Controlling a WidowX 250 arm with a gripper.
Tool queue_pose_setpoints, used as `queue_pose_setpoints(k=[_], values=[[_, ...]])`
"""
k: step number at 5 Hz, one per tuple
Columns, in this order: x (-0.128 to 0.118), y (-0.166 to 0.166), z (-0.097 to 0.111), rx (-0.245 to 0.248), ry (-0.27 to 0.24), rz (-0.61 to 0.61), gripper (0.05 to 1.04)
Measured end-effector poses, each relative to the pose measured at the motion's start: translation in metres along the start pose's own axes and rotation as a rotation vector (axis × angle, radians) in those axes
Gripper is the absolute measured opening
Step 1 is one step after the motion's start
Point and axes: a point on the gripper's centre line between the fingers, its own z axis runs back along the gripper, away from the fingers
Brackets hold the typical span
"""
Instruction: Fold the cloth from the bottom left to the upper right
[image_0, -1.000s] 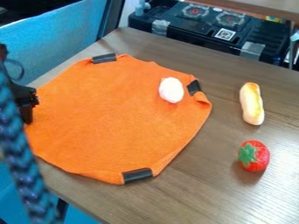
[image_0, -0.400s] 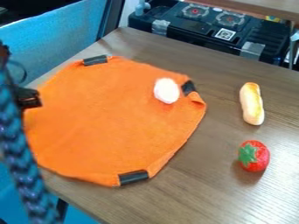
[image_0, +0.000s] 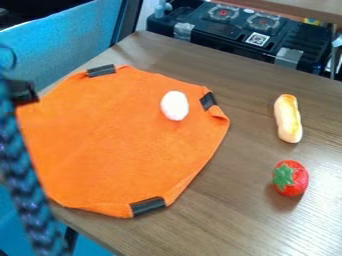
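Listing one orange cloth, spreading toward view's lower right from black claw; claw clenched on it.

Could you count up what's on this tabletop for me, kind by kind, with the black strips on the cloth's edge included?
Orange cloth: 1
Black strips showing on its edge: 3
White oval thing: 1
Bread-like piece: 1
Strawberry: 1
Total: 7
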Motion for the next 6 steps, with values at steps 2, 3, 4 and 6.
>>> queue_pose_setpoints(k=[2, 3, 4, 6], values=[[0.003, -0.061, 0.016, -0.07, 0.04, 0.038, 0.068], [0.004, -0.098, 0.014, -0.066, 0.075, 0.094, 0.068], [0.007, -0.13, 0.016, -0.066, 0.079, 0.115, 0.068], [0.011, -0.177, 0.025, -0.082, 0.081, 0.14, 0.068]])
